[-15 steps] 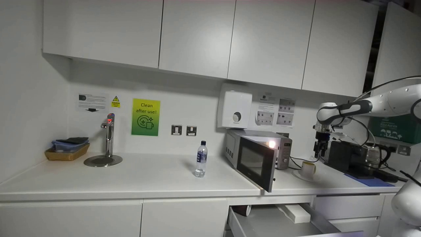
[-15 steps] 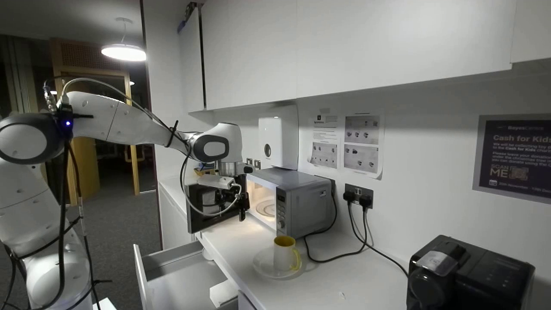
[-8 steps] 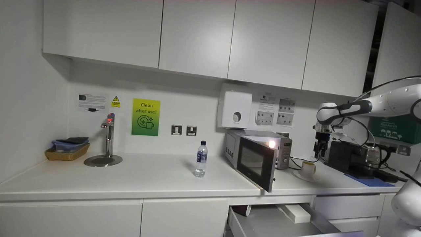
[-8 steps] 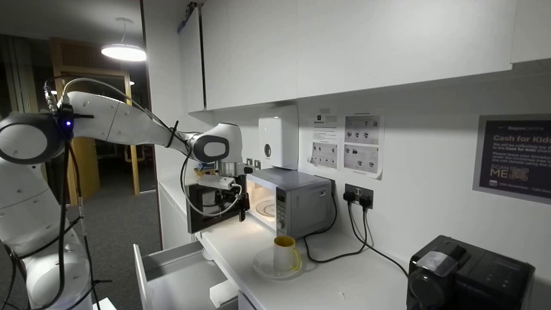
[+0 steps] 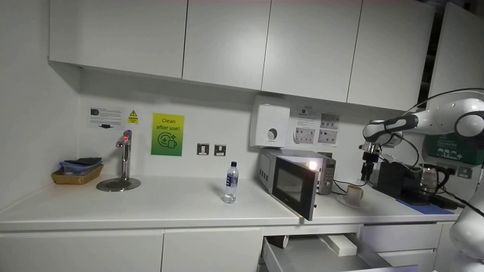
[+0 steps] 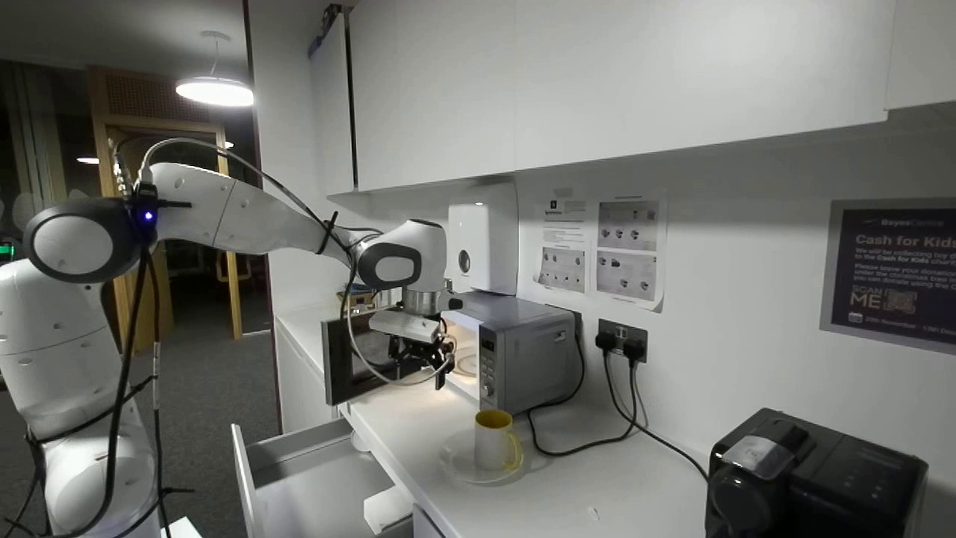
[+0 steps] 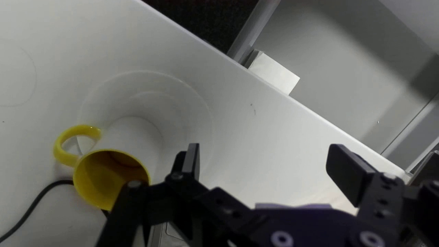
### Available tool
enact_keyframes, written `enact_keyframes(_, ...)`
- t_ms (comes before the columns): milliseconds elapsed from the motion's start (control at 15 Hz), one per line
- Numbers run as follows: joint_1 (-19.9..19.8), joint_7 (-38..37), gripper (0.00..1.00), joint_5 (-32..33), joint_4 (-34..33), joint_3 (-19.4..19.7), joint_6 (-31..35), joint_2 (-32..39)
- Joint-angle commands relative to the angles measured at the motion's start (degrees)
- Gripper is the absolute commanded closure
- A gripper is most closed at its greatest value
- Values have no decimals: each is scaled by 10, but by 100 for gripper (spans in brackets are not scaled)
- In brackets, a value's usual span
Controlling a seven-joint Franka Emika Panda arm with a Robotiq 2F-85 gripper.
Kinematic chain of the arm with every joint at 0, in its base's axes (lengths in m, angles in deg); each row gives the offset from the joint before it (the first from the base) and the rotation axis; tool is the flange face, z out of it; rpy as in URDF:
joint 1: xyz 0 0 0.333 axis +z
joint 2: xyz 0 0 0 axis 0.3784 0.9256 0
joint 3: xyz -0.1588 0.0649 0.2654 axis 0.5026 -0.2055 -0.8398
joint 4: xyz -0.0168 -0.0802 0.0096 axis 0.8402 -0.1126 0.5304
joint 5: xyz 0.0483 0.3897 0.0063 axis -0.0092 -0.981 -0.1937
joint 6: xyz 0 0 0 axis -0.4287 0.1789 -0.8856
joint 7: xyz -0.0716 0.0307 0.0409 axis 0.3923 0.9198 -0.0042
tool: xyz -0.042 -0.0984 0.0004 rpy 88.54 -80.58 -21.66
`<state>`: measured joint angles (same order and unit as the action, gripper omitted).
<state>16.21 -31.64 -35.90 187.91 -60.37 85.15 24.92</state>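
With its 2 fingers (image 7: pixel 192 163) spread far apart and just air between them, the end effector (image 7: pixel 265 160) hangs over the counter (image 5: pixel 170 204). Near it and lower down is a white mug (image 6: pixel 489 448), yellow inside, with a yellow handle (image 7: pixel 80 129). It stands up straight on a round plate (image 7: pixel 195 113), nearer the counter's front edge than its back edge. The mug and the end effector are apart, though in the wrist view part of the end effector hides a bit of the mug. A gray microwave (image 6: pixel 530 351) sits next to the plate. Its door (image 5: pixel 289 185) is wide open and reaches out to the counter's front edge, and it is lit up inside. Under that edge, a drawer (image 6: pixel 314 486) is pulled out, with a white box (image 5: pixel 342 245) in it. A water bottle (image 5: pixel 231 185) stands past the microwave. Near the counter's back corner sits a basket (image 5: pixel 75 178), and a shiny tap (image 5: pixel 126 155) is beside it. A black coffee machine (image 6: pixel 814 486) stands near the back edge.
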Motion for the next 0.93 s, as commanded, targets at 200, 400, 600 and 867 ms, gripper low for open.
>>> enact_keyframes(200, -40, 74, 0, -98, -84, 0, -15, 94)
enact_keyframes(400, -56, 112, 0, -99, -113, -6, -18, 126)
enact_keyframes(600, -73, 162, 0, -79, -152, -10, -35, 156)
enact_keyframes(867, -97, 243, 0, -76, -208, -14, -56, 183)
